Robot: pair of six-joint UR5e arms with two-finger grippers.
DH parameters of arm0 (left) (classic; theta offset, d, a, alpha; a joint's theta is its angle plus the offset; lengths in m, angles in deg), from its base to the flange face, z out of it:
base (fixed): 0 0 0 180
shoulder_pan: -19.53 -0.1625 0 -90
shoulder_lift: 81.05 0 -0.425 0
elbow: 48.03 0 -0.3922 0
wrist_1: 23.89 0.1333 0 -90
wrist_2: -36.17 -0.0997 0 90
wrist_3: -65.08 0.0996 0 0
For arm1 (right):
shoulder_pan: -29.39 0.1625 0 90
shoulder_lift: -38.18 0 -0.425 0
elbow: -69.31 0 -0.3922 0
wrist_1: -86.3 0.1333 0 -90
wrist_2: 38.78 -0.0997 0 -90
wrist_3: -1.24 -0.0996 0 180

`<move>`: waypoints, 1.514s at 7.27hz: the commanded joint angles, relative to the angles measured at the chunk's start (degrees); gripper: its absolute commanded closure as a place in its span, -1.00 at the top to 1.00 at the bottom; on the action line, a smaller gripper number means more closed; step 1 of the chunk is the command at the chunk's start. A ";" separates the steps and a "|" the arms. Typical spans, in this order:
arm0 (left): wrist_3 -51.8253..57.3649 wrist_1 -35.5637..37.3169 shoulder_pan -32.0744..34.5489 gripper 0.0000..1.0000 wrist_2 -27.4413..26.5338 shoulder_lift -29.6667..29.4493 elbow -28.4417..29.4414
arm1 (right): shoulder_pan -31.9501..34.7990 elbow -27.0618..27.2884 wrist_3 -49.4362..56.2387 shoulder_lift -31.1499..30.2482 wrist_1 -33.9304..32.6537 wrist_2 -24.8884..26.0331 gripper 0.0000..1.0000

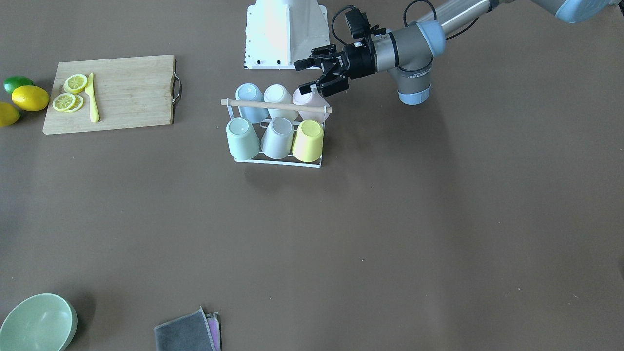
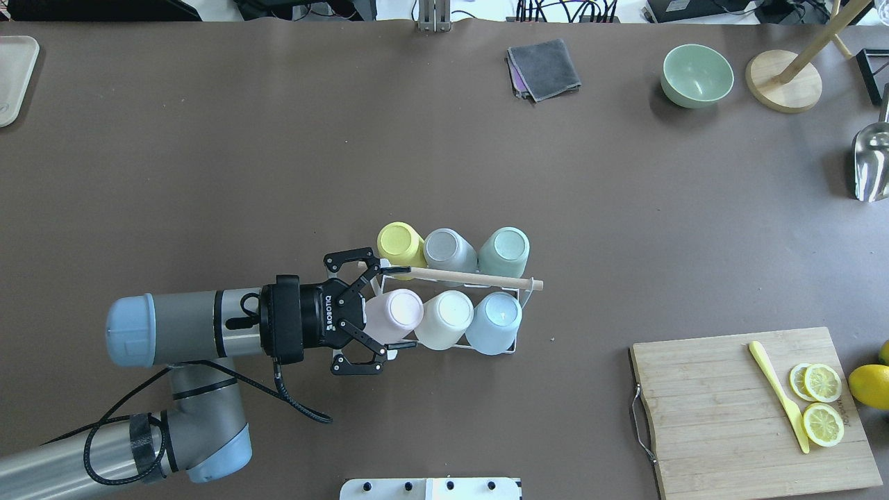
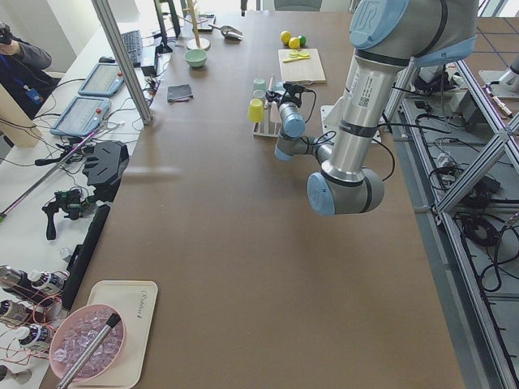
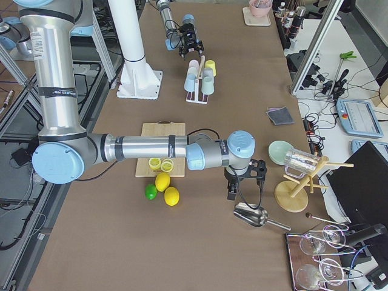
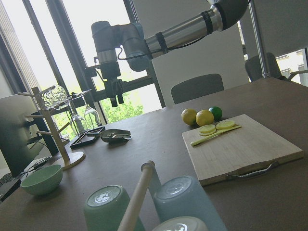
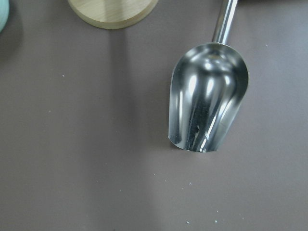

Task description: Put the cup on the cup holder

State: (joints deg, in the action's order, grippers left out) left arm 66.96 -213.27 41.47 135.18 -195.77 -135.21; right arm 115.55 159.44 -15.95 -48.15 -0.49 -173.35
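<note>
The cup holder, a white wire rack [image 2: 518, 343] with a wooden rod [image 2: 472, 278] across its top, stands mid-table and carries several upside-down cups. The pink cup [image 2: 394, 314] sits at the rack's near end towards my left arm. My left gripper [image 2: 382, 316] is open, its jaws wide on either side of the pink cup and apart from it; in the front-facing view the left gripper [image 1: 302, 76] is beside the pink cup [image 1: 307, 100]. My right gripper [image 4: 242, 185] hangs far off above a metal scoop [image 6: 207, 101]; it is open.
A wooden cutting board [image 2: 729, 403] with lemon slices and a yellow knife lies to the rack's right, with lemons and a lime [image 1: 29, 97] beyond. A green bowl [image 2: 696, 75], a folded grey cloth [image 2: 543, 68] and a wooden stand base [image 2: 783, 89] are at the far edge.
</note>
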 commanded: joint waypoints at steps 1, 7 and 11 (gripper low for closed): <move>-3.98 10.74 3.08 0.96 -0.05 0.21 -3.86 | 3.73 0.93 1.54 -0.16 -9.08 0.62 1.00; -11.99 51.13 11.62 0.97 0.12 0.64 -10.90 | 8.83 2.16 8.75 0.72 -22.63 6.26 1.00; -11.64 89.44 17.33 0.97 -0.23 2.05 -19.41 | 10.16 1.20 10.06 -0.07 -21.84 3.55 1.00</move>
State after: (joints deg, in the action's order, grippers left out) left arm 55.28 -136.58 57.02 135.09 -194.36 -152.13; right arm 125.29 161.22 -6.83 -47.82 -22.50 -167.90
